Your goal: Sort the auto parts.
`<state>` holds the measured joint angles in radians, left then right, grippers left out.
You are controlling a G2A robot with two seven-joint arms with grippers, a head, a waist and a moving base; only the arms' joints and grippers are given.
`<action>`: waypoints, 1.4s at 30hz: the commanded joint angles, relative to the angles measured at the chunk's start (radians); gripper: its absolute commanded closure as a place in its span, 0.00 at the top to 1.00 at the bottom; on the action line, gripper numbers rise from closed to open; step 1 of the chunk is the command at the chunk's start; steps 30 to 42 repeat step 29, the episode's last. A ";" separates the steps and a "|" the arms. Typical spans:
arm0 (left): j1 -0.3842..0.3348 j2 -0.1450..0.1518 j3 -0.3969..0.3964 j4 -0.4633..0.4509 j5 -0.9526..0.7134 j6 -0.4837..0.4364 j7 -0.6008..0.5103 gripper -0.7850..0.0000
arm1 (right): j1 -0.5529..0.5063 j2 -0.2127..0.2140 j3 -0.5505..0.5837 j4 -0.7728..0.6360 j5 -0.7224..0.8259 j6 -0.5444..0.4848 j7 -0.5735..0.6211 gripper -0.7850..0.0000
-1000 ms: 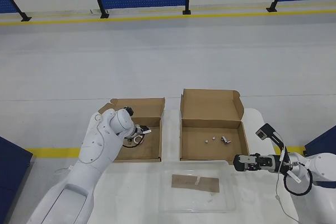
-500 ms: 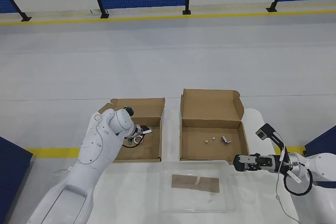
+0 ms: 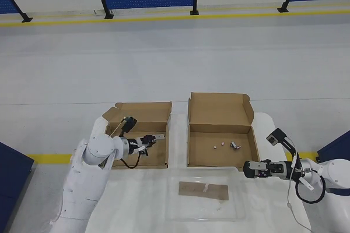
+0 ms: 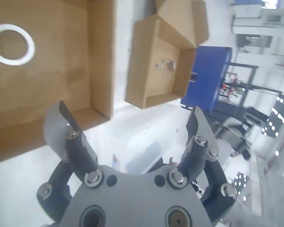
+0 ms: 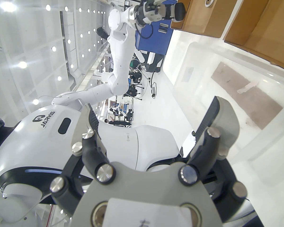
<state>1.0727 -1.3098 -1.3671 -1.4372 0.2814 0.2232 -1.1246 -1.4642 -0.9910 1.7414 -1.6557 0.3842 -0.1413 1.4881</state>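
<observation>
Auto parts (image 3: 222, 142): one ring (image 4: 31, 47), three small pieces (image 3: 234, 144)

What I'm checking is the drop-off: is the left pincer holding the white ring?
No: the left pincer is open and bare; the white ring lies on the box floor.

Readable text: JARVIS on the robot's body
</observation>
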 commanded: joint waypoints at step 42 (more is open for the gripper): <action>0.320 0.042 -0.164 -0.367 -0.399 -0.160 -0.150 1.00 | 0.000 0.000 0.000 0.000 0.000 0.000 0.000 1.00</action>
